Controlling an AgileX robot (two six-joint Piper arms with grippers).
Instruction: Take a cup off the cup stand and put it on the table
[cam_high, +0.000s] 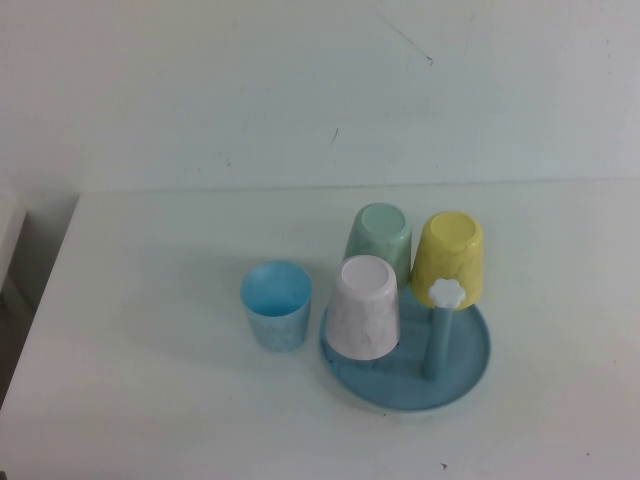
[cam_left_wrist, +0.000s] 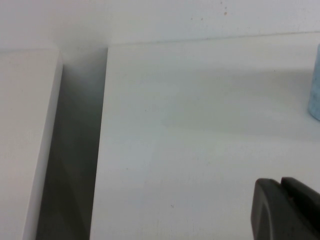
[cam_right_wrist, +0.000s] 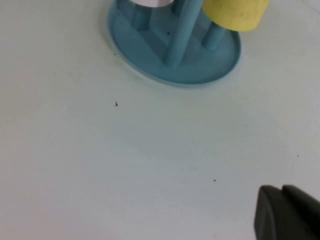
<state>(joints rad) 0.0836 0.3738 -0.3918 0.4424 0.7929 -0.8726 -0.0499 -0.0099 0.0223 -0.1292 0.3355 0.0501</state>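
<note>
While neither arm shows in the high view, the small light blue speckled plastic tumbler (cam_high: 276, 306) stands upright, mouth up, on the large plain white tabletop (cam_high: 150, 400), just beside the left edge of the round blue plastic cup stand (cam_high: 455, 385) and not touching it. Three cups hang upside down on the stand's pegs: a white-pink cup (cam_high: 365, 307) at front left, a pale green cup (cam_high: 380, 240) behind it, a yellow cup (cam_high: 449, 258) at right. One blue peg with a white flower-shaped cap (cam_high: 445, 293) stands bare at front right.

Left gripper (cam_left_wrist: 287, 210): only a dark corner of it shows in the left wrist view, high over bare table near the table's left edge, well apart from the tumbler. Jaw state: shut on nothing.

Right gripper (cam_right_wrist: 287, 212): same story in the right wrist view, a dark corner over bare table on the near side of the stand, apart from it. Shut on nothing there too.
</note>
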